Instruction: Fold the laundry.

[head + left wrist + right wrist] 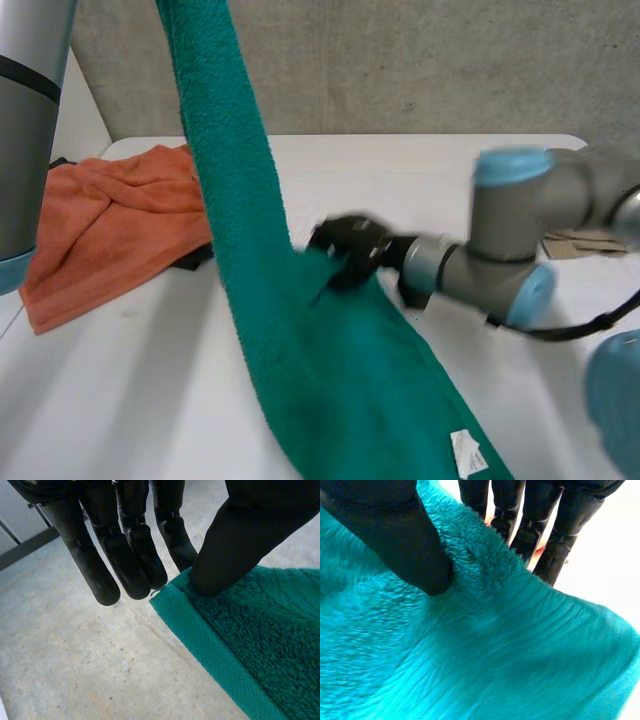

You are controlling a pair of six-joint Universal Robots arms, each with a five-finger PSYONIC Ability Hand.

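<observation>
Concrete wall point(420, 60) backs a white table point(130, 390). On the table, at the left of the head view, lies a crumpled orange towel point(110, 220), with something dark just under its right edge; I cannot tell what it is.

A green towel point(340, 370) runs as a long band from the top of the frame, left of centre, down to the lower right, where its lower part spreads over the table. A small white label point(467, 452) sits on it near the bottom edge.

The right arm point(510, 240) reaches in from the right side of the frame. At the centre, the right hand point(350, 250) is clamped on the towel's right edge. In the right wrist view the thumb point(405, 540) presses into the pile on one face and the fingers point(535, 520) stand straight behind the other, so the cloth is pinched between them.

The left arm point(30, 130) stands at the far left of the head view. In the left wrist view the left hand point(125, 545) pinches a hemmed corner of the green towel: the thumb point(240, 545) bears down on the corner against the nearest finger, while the other fingers point(95, 575) hang straight just beside the hem, off the cloth. The concrete wall stands behind them.
</observation>
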